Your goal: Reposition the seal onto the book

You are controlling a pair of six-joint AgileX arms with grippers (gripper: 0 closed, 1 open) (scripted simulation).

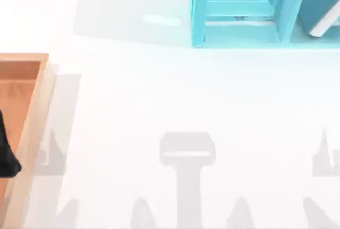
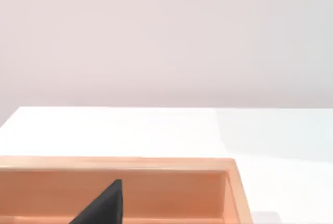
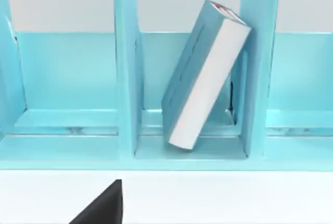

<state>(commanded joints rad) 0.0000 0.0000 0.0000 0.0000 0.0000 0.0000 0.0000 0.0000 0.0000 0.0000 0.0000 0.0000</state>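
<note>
The light over my table is bright and even, washing the white surface almost flat. Soft grey shadows of my arms lie along the near edge, and a faint one stretches left of the shelf. The wooden tray casts a pale shadow to its right. Edges look slightly soft throughout.

One book is in view, teal with white page edges, leaning tilted inside a compartment of the shelf. One cyan shelf stands at the table's far edge toward the right corner; the right wrist view shows three of its compartments, split by two upright dividers. One wooden tray lies at the table's left edge. One white table carries them all.
</note>
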